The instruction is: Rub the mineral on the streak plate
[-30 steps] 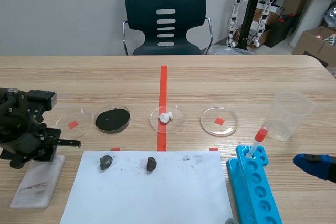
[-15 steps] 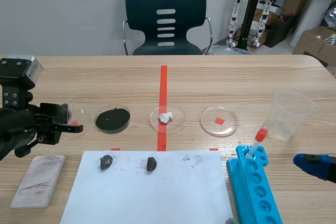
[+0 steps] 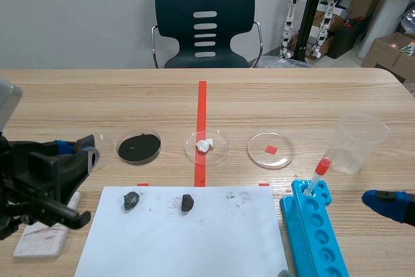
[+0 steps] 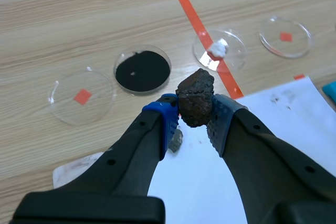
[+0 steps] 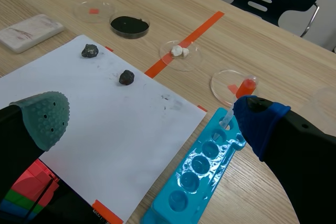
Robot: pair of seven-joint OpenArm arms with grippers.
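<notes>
My left gripper (image 4: 194, 120) is shut on a dark brown, rough mineral lump (image 4: 195, 97) held between its pads. In the scene view the left gripper (image 3: 80, 150) hangs at the table's left, above the right end of the white streak plate (image 3: 40, 237), which carries reddish streaks. The streak plate (image 4: 72, 165) shows below and beside the fingers in the left wrist view. My right gripper (image 5: 152, 119) stands open and empty at the table's near right side, by the blue rack.
Two dark minerals (image 3: 131, 200) (image 3: 187, 202) lie on the white paper (image 3: 194, 244). Behind it stand a black-powder dish (image 3: 139, 148), a dish with a white lump (image 3: 207, 146) and an empty dish (image 3: 270, 150). A blue tube rack (image 3: 314, 228) and a plastic cup (image 3: 356, 142) are on the right.
The left arm lifted off the streak plate with the mineral, rose, then swung so its fingers point right above the plate's end. The right arm stayed still.
</notes>
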